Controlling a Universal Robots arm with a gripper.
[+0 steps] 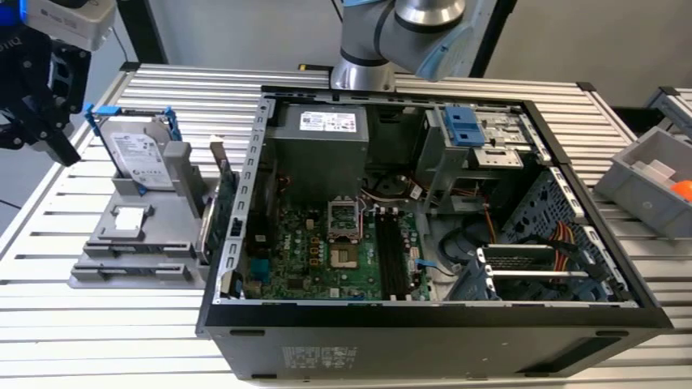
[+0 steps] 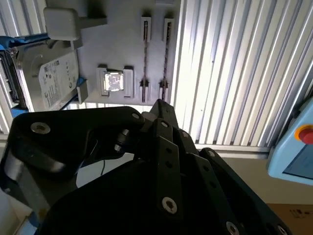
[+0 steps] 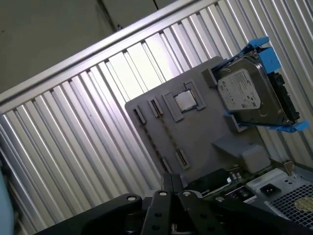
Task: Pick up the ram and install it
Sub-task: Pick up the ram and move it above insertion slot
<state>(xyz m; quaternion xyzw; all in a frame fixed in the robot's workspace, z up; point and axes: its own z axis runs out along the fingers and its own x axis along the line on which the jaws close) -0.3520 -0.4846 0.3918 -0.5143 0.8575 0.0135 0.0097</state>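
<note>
Over the grey holder [image 2: 122, 44], the jaws of the gripper [image 2: 159, 105], pressed together on nothing, should be opened and squared across the thin ram [image 2: 145, 61].

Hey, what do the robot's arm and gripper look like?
The arm is silver-grey metal tubing with rounded joints and a light blue joint cap. The gripper is matte black, built of flat hinged links studded with silver screws.

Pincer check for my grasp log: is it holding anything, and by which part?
Nothing is held: in both wrist views the pincer is closed, fingertips together with nothing between them.
</note>
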